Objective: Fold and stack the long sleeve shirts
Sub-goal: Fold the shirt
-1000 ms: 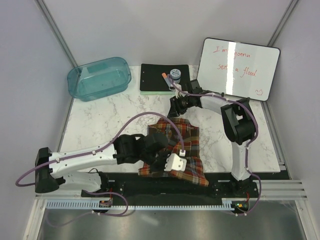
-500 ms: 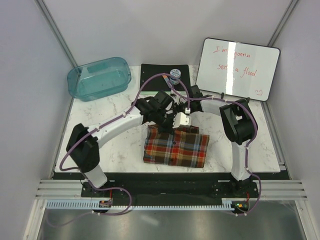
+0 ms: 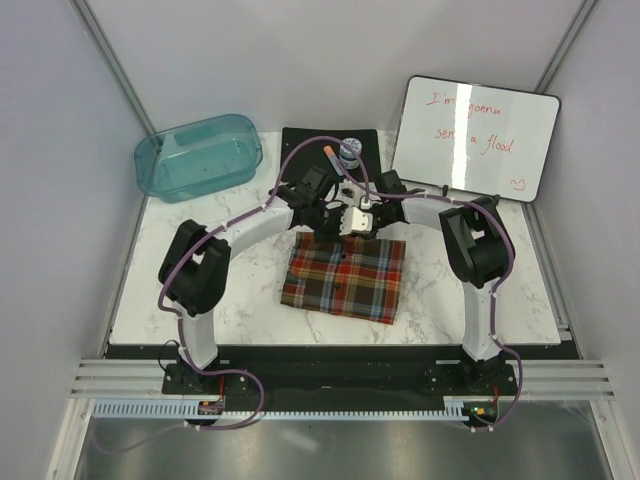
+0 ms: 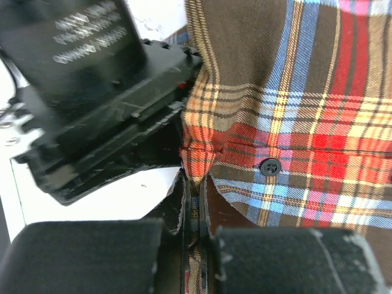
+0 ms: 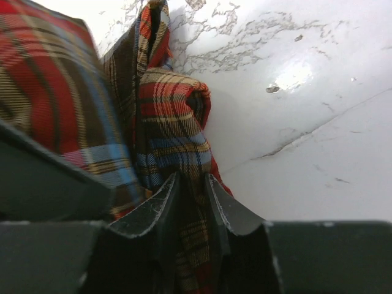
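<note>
The marble-patterned table (image 3: 200, 262) carries, at its far right corner, a leaning whiteboard (image 3: 475, 140) with red handwriting: "I'm gonna", then below it a word starting "sen" that is lost in glare, then "a flood", with a small squiggle at the lower right. The plaid shirt (image 3: 343, 278) lies folded into a rectangle at the middle of the table, and both arms reach to its far edge. A teal plastic bin (image 3: 198, 155) sits at the far left corner.

From above, the two grippers crowd together and their fingers cannot be made out. The wrist cameras settle it. The left gripper (image 4: 196, 229) has its padded fingers pressed together on a thin edge of the shirt. Its view also shows a black casing (image 4: 92, 79) with white lettering, too blurred to read. The right gripper (image 5: 191, 184) has its fingers nearly closed, pinching a bunched fold of the same cloth just above the table surface.

The left wrist view and the top view show dark buttons (image 4: 270, 166) on the shirt.
</note>
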Motion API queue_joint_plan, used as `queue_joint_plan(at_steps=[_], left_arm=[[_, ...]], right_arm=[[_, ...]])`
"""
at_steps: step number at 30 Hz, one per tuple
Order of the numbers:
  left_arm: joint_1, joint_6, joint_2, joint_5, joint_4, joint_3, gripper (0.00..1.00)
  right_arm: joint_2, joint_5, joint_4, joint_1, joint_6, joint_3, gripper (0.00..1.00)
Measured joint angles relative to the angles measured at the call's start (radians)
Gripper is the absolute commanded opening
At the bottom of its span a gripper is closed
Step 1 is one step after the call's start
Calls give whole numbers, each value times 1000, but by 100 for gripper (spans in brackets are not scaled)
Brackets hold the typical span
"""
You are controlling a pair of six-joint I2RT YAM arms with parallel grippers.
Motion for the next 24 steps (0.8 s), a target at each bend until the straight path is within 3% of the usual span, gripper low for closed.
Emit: queue_joint_plan(at_steps=[8,11,15,16,24], left_arm=[[1,21,-11,-8,142,-132,2],[-9,21,-45,-8,166,-209,3],[-48,12,-139,-5,164,-323,7],[-62,10,-167,-4,160,-349,14],[-102,-5,-248,4,129,-411,27]], right_arm=[[11,-3,-40,-3,-29,31,28],[7,-24,-52,0,-37,18,31],[-31,-59,-85,12,-20,-33,43],[-39,-69,-93,14,-11,-34,43],[-84,-103,-103,-32,42,32,31]])
